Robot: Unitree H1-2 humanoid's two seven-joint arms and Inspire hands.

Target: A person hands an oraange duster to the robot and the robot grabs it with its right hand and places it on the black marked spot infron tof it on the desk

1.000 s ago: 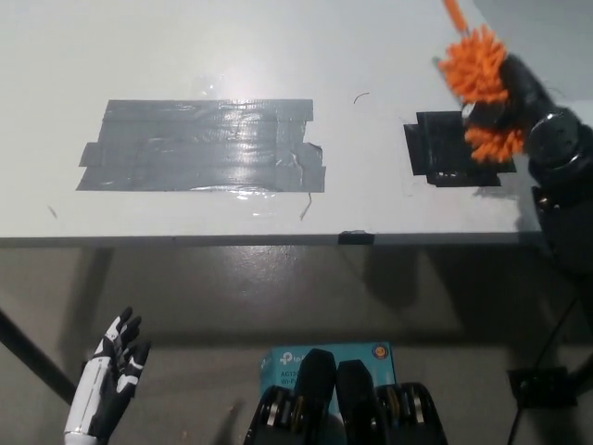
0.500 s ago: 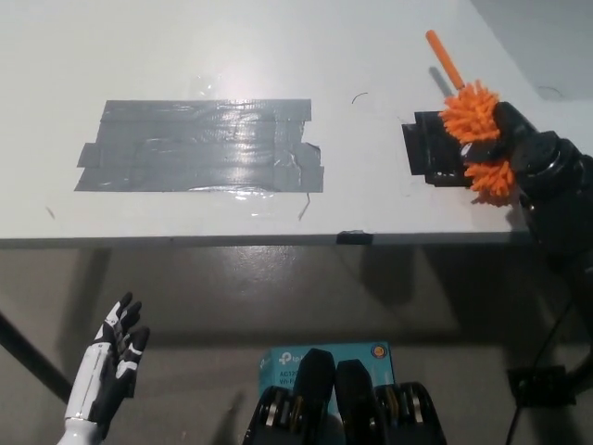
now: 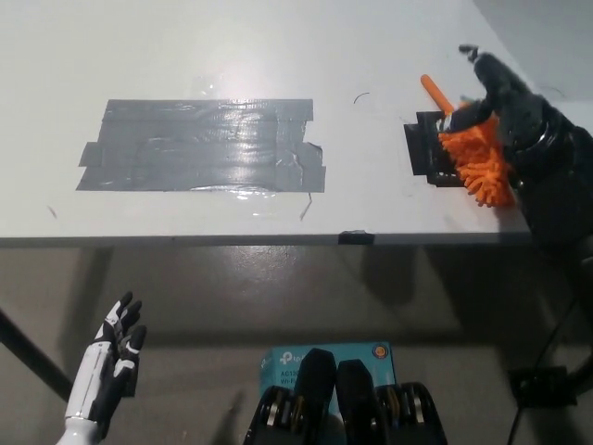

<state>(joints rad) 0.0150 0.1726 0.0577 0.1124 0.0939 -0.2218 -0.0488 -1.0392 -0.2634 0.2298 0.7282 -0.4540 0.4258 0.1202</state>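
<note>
The orange duster (image 3: 475,159) looks like a very light thing, with a soft fluffy head made of many small strands and a thin stiff handle that sticks out toward the upper left. I judge that the head will squash easily and will not slip, so it is forgiving to hold, while the handle is the firmer place to take it when the direction must be controlled. It is not fragile, and dropping it a little should do no harm. In this view the duster lies low over the right part of the black marked spot (image 3: 428,148) on the desk (image 3: 278,46), with its head reaching past the right edge of the mark; I cannot tell if it rests fully on the surface. The right hand (image 3: 505,97) is just beside and partly over the head, and its fingers appear spread and lifted, with one tip pointing up and away. It seems to be loosened from the duster, but the black hand hides the contact, so I cannot tell for sure if it has let go. The left hand (image 3: 111,362) hangs at the lower left, below the desk edge, fingers apart and holding nothing.
</note>
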